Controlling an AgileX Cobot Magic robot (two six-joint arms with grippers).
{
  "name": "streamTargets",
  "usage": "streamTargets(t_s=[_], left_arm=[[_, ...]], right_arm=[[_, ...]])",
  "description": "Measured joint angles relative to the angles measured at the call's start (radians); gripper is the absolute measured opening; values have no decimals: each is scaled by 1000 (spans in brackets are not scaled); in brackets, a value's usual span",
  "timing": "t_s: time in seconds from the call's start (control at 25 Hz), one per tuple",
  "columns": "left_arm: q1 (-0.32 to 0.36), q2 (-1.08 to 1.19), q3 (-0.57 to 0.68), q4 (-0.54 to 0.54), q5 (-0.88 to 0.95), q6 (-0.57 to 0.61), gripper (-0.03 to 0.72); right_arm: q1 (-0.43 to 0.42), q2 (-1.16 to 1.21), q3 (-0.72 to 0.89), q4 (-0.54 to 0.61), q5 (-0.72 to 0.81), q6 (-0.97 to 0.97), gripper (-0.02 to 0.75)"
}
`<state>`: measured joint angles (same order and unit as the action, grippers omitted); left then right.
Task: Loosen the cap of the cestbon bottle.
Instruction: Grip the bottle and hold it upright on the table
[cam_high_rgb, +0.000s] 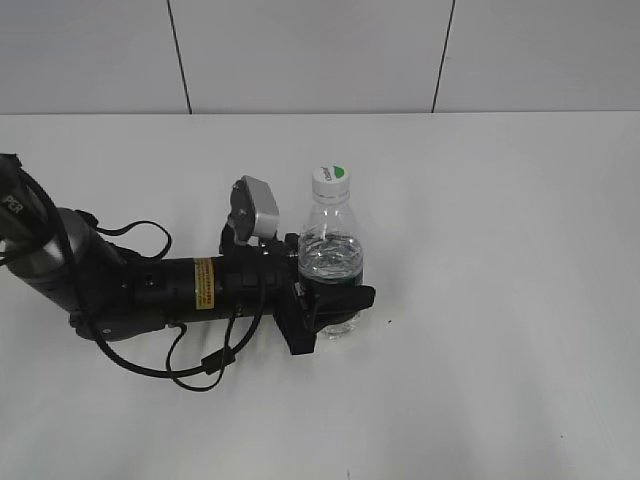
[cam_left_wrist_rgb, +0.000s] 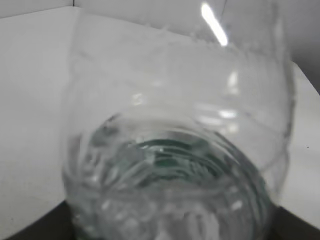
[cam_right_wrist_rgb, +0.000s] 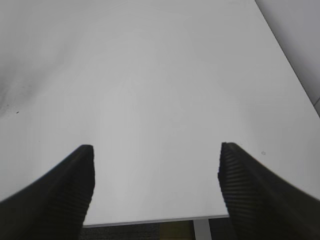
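Note:
The cestbon bottle (cam_high_rgb: 331, 255) stands upright on the white table, clear plastic with water in it. Its white cap (cam_high_rgb: 330, 182) with a green patch sits on top. My left gripper (cam_high_rgb: 335, 295) reaches in from the left and is shut on the bottle's lower body. In the left wrist view the bottle (cam_left_wrist_rgb: 175, 150) fills the frame, very close and blurred; the jaws' dark tips show at the bottom corners there. My right gripper (cam_right_wrist_rgb: 156, 175) is open and empty over bare table. It is out of the exterior view.
The white table (cam_high_rgb: 500, 250) stretches all round the bottle. A tiled wall (cam_high_rgb: 320, 50) stands behind the table. The table's edge (cam_right_wrist_rgb: 150, 220) shows just below my right jaws, with dark floor beyond it.

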<state>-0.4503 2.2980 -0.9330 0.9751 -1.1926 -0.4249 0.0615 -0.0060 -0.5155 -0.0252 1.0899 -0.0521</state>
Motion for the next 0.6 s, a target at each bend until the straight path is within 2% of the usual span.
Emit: streamTargets(t_s=[0.6], left_arm=[[0,0,0,1,-1,1,400]], right_arm=[[0,0,0,0,0,0,589]])
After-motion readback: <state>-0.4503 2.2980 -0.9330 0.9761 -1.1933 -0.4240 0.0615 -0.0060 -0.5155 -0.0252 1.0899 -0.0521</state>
